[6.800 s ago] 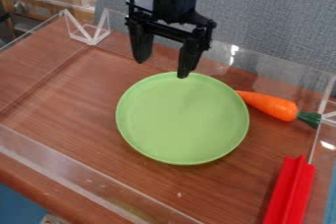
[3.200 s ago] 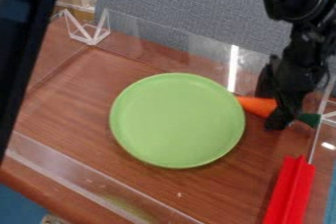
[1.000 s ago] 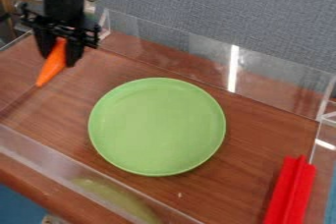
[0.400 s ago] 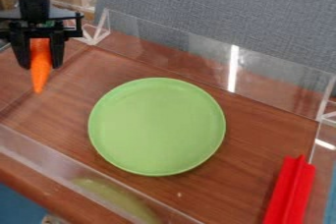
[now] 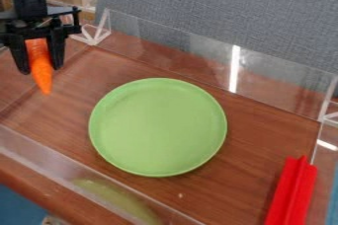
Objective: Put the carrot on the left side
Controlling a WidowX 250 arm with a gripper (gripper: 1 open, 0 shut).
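Carrot — small tapered orange toy (image 5: 43,74) — hangs pinched in the half-closed black gripper (image 5: 42,64), left of the round green plate (image 5: 157,126), ready for lowering.

Carrot (image 5: 43,72), in gripper (image 5: 42,59), now far left of green plate (image 5: 157,126).

Arm above the end effector (image 5: 42,53) runs out of the top edge of the view; only its lower part is seen. Upper end of the carrot (image 5: 43,70) is hidden between the dark fingers (image 5: 62,49); green top not visible. Red bars (image 5: 294,194) at the table's (image 5: 264,135) near right corner are cut off by the bottom edge. The table's near left corner lies outside the view.
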